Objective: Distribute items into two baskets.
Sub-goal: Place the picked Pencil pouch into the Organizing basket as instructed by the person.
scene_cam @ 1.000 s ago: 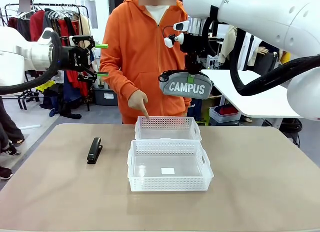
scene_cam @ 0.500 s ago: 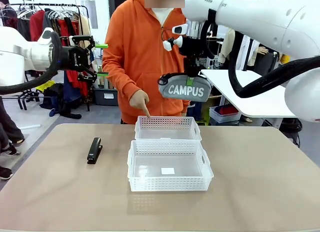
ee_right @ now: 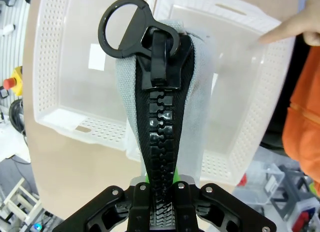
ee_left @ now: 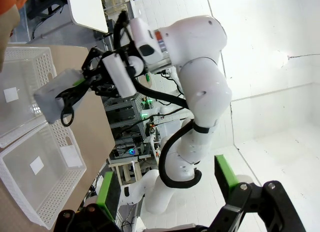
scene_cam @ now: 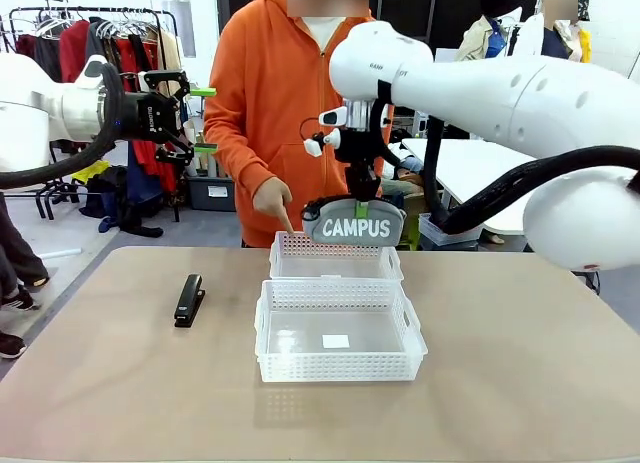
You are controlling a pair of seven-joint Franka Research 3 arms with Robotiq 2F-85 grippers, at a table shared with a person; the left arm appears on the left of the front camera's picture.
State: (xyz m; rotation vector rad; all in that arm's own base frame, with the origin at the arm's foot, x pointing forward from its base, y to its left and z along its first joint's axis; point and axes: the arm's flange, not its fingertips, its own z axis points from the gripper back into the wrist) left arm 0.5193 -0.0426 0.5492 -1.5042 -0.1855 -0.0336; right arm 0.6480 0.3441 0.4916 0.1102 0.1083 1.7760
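Note:
My right gripper (scene_cam: 359, 199) is shut on the top of the grey "CAMPUS" pouch (scene_cam: 356, 226), which hangs just above the far basket (scene_cam: 290, 255). In the right wrist view the pouch (ee_right: 160, 117) and its black zip hang over the seam between the two baskets, the stickered one (ee_right: 55, 99) on the left. A person's hand (scene_cam: 274, 200) points a finger at the far basket's left corner. The near basket (scene_cam: 340, 365) has a white sticker on its floor. A black stapler (scene_cam: 189, 299) lies on the table to the left. My left gripper (scene_cam: 197, 118) is open, raised at far left.
The person in an orange hoodie (scene_cam: 290, 103) stands at the far edge, behind the baskets. The tan table (scene_cam: 520, 363) has free room right of the baskets and in front. The right arm (scene_cam: 520, 93) arches over the right half. A clothes rack (scene_cam: 90, 43) stands behind at left.
My right gripper has come down and a little left with the pouch, from chest height to just above the far basket. The left arm and the person's pointing hand have stayed put.

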